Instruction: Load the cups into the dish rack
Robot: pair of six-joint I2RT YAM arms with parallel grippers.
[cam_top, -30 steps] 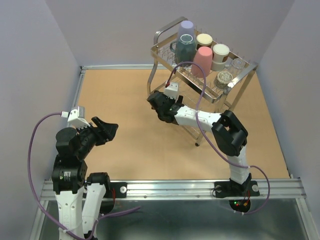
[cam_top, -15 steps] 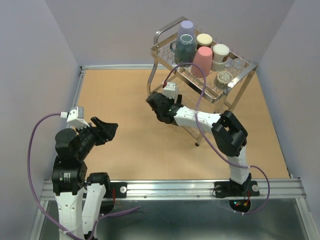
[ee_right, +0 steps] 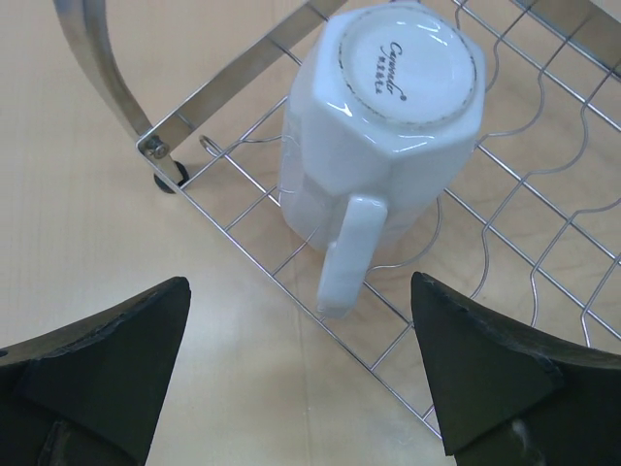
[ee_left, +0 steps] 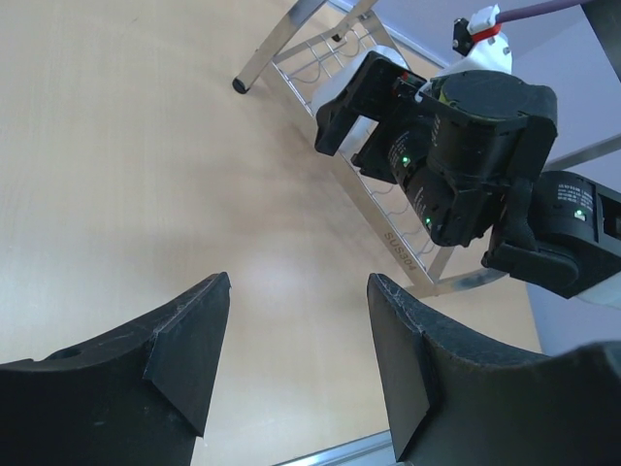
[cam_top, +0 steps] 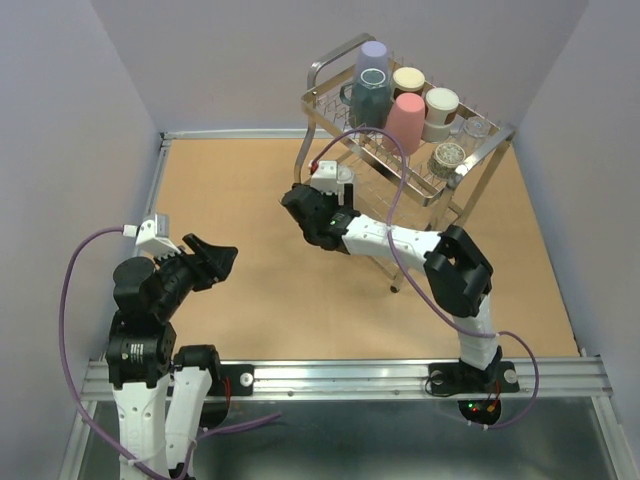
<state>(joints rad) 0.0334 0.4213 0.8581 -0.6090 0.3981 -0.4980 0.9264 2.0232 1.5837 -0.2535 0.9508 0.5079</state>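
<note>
Dead ahead of your right jaws (ee_right: 300,280), just past the tips, the white mug (ee_right: 378,126) sits mouth-down on the lower tier of the dish rack (ee_right: 524,243), close to the corner by the bent leg (ee_right: 97,87). Those jaws are spread wide and grasp nothing; neither tip touches the mug. Its long axis stands upright on the wires, base up, and its handle (ee_right: 344,252) juts toward the gap between the jaws, over the tier's outer edge. Anything you do along the jaws' own line goes straight at that handle. I judge a pull straight back, away from the mug, the safe way out, keeping the tip nearer the leg off it.

Your left jaws (ee_left: 299,282) hang released and empty above the tabletop (ee_left: 116,175), well apart from the rack; the right arm is by far the nearer. On the top tier, above and beyond the right jaws, the lavender cup (cam_top: 373,55) stands behind a dark cup (cam_top: 370,100), with a pink cup (cam_top: 405,120), cream cups (cam_top: 441,105), a clear glass and a short patterned cup (cam_top: 447,155) beside them. No cup shows on the tabletop, so loading looks nearly done.
</note>
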